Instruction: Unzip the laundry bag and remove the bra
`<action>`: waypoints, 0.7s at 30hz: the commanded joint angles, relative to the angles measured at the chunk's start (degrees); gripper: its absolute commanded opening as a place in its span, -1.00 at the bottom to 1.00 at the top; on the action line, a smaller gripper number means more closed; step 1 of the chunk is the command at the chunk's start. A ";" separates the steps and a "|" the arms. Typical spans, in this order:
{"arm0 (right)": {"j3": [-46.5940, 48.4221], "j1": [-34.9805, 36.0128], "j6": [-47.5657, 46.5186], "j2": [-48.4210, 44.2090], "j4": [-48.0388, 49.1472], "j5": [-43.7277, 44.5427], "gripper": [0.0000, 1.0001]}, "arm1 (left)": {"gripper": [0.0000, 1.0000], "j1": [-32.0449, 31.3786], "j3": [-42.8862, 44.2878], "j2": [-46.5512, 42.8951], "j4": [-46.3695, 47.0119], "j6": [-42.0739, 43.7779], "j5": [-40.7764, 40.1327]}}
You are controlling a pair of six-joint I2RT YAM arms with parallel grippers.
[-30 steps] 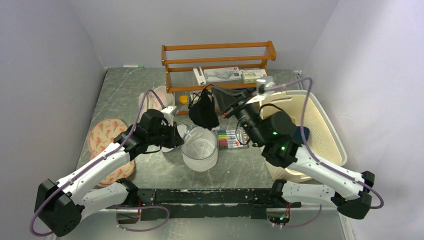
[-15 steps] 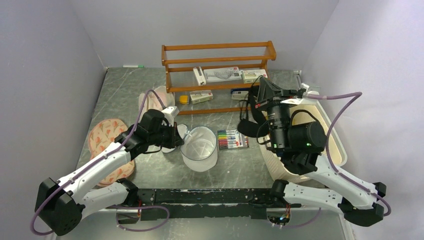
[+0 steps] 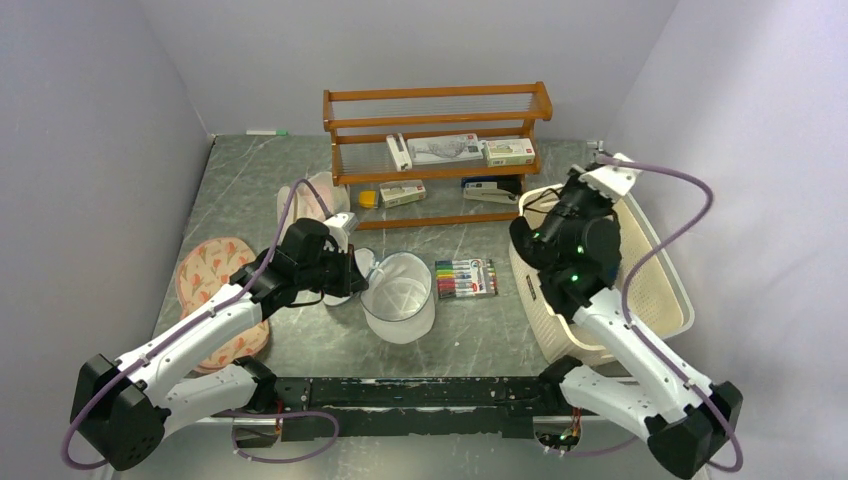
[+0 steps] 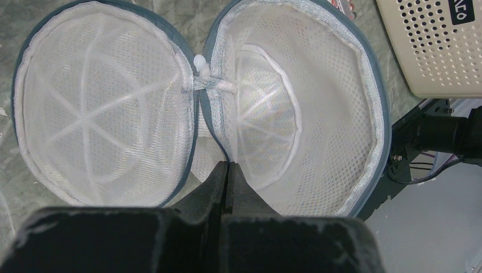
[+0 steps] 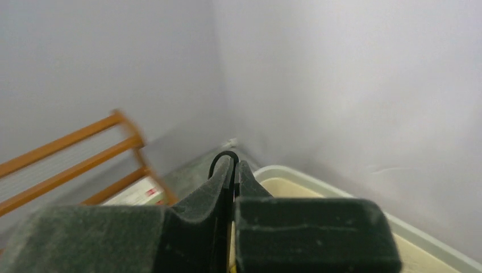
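Note:
The laundry bag (image 3: 398,292) lies unzipped in the middle of the table. Its two round white mesh halves (image 4: 102,108) are spread apart and nothing shows inside them. My left gripper (image 4: 226,166) is shut on the grey-blue rim between the halves and shows in the top view (image 3: 357,275) at the bag's left side. My right gripper (image 5: 233,165) is shut on a thin black strap (image 5: 217,162) of the bra, raised over the basket's back end. A yellow sliver (image 5: 230,265) shows under the fingers. In the top view the right arm (image 3: 565,240) hides part of the bra.
The cream basket (image 3: 655,275) stands at the right. A wooden shelf (image 3: 435,100) with boxes is at the back. A marker pack (image 3: 465,277) lies right of the bag. A pinkish mesh pouch (image 3: 318,195) and a patterned pad (image 3: 208,268) lie at the left.
My right arm has swung from the table's middle to the right, carrying the bra to above the basket. The left arm and the bag have not moved.

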 commanded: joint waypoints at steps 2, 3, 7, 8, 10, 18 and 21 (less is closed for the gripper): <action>4.04 -13.78 40.34 -2.38 -36.32 -2.38 -1.00 | -0.86 -0.59 0.20 -0.12 1.60 0.20 -0.71; 3.98 -15.41 44.24 -2.14 -39.61 -3.23 -1.00 | -0.86 -0.63 0.16 -0.05 1.56 0.20 -0.79; 2.84 -19.12 53.08 -0.13 -46.13 -5.20 -1.00 | -0.86 -0.64 0.46 0.23 1.30 0.39 -0.90; 2.49 -19.84 55.06 0.45 -47.19 -6.49 -1.00 | -0.87 -0.63 0.38 0.11 1.33 0.33 -0.88; 2.42 -21.12 59.79 1.83 -51.04 -9.19 -1.00 | -0.86 -0.64 0.33 0.06 1.42 0.29 -0.89; 0.26 -23.84 72.83 6.01 -58.18 -21.09 -1.00 | -0.86 -0.68 0.29 -0.21 1.34 0.20 -1.16; -1.32 -24.81 75.55 7.73 -58.69 -22.79 -1.00 | -0.86 -0.69 0.29 0.15 1.40 0.20 -1.00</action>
